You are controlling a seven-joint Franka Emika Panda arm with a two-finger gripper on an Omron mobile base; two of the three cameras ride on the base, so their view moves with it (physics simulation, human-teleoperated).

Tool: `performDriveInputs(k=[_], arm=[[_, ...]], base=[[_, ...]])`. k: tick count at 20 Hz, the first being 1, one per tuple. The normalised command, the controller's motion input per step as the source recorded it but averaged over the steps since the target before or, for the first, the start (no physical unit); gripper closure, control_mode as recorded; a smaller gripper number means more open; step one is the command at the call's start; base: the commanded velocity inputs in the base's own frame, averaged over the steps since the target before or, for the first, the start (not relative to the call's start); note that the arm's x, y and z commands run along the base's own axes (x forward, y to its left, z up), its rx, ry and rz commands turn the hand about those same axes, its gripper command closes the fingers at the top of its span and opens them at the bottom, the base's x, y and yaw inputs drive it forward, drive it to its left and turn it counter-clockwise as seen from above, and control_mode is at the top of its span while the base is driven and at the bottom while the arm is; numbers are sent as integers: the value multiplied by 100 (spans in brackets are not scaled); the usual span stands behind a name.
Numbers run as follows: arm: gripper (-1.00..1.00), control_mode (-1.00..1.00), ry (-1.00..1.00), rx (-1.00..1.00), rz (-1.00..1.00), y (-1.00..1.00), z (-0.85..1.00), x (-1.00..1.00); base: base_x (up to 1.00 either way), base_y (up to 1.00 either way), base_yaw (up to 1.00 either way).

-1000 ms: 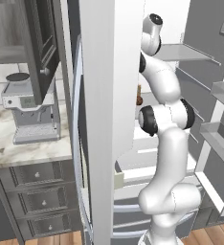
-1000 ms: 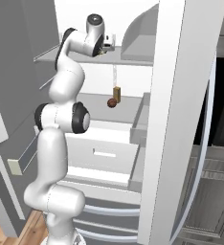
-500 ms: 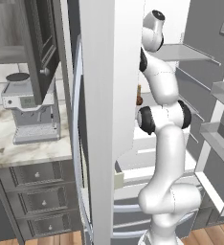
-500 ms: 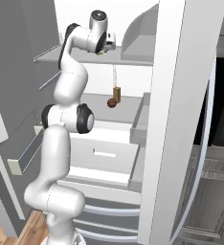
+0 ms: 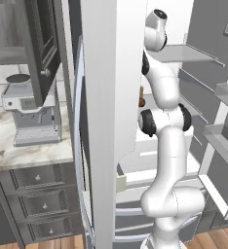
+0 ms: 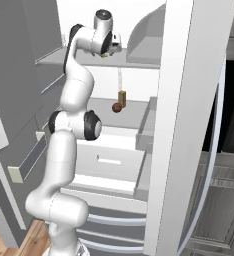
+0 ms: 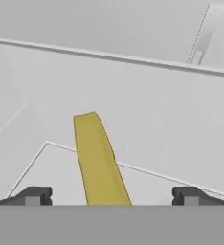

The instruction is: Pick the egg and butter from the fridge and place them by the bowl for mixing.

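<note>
Your two-finger gripper (image 7: 111,195) is spread wide, gripping nothing. The slim yellow butter stick (image 7: 98,160) lies on the fridge's pale upper shelf (image 7: 47,165), running toward 12 o'clock. Probably light, soft, greasy; pinch its long sides mid-length, gently.

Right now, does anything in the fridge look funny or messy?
Nothing stands out. The butter lies flat on a fridge shelf between the open pincer tips, nothing spilled. A small brown round thing sits tidily one shelf lower.
</note>
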Motion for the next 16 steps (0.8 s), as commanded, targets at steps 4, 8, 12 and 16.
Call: performDriveInputs(k=[4, 8, 12, 16], arm=[[-100, -100, 10, -13, 0, 0, -39, 0], [-100, -100, 10, -12, 2, 4, -47, -2], [100, -100, 7, -3, 2, 4, -56, -5], [100, -100, 1, 0, 0, 0, 0, 0]], base=[[0, 0, 0], [0, 0, 0], [0, 0, 0], [0, 0, 0]])
